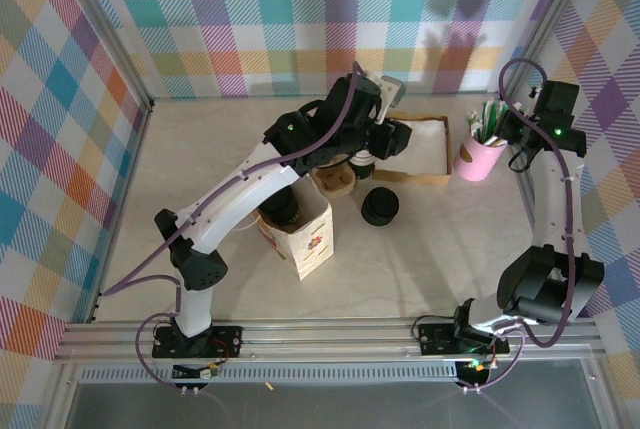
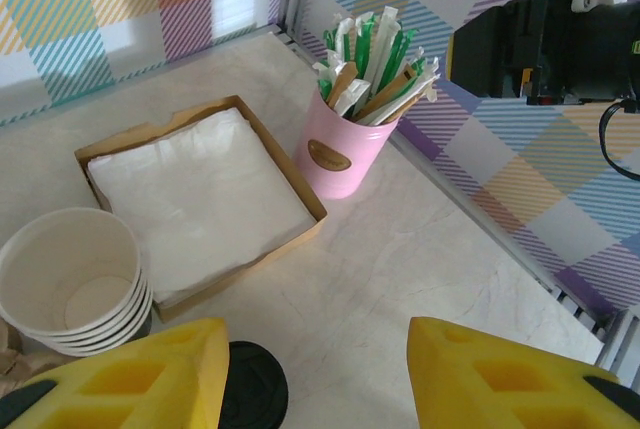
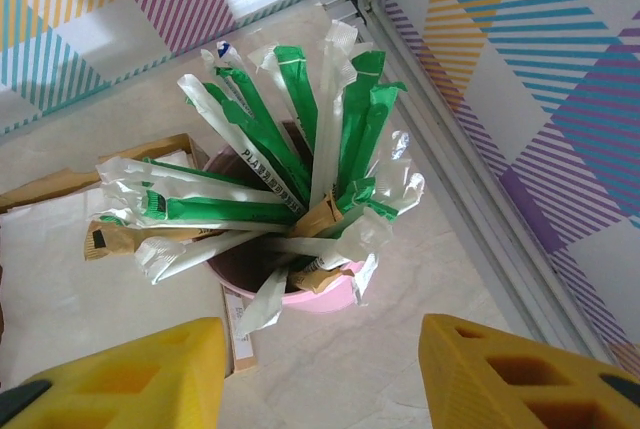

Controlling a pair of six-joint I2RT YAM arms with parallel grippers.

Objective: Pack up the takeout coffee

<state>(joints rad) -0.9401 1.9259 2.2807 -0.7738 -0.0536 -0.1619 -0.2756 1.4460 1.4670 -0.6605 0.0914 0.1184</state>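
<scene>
Pink cup (image 1: pixel 478 161) sits wall-side before parted right jaws.

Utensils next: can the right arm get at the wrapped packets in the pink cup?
Probably yes: the right claw hangs open above the pink cup, its packets sticking out with nothing covering them.

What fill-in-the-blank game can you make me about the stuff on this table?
1. The wrapped straws stand in a ____ cup.
2. The napkins in the brown tray are ____.
3. The loose lids beside the paper bag are ____.
4. The right gripper above the straws has its jaws ____.
Missing words: pink; white; black; open.
</scene>
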